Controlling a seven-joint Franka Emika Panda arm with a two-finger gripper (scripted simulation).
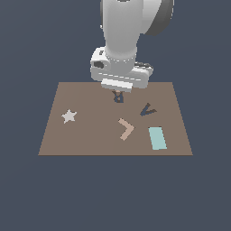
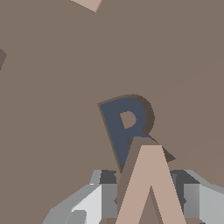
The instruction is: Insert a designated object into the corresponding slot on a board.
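The gripper point(image 2: 148, 199) holds the peach-tan V piece point(image 2: 151, 188) over the navy R cut-out point(image 1: 118, 97) at the board's point(image 1: 81, 135) far edge, while the V-shaped slot point(image 1: 147, 109) lies nearer the camera toward the exterior view's right, apex pointing roughly down-left.

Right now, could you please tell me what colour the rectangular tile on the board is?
Pale teal tile, seen best in the exterior view.
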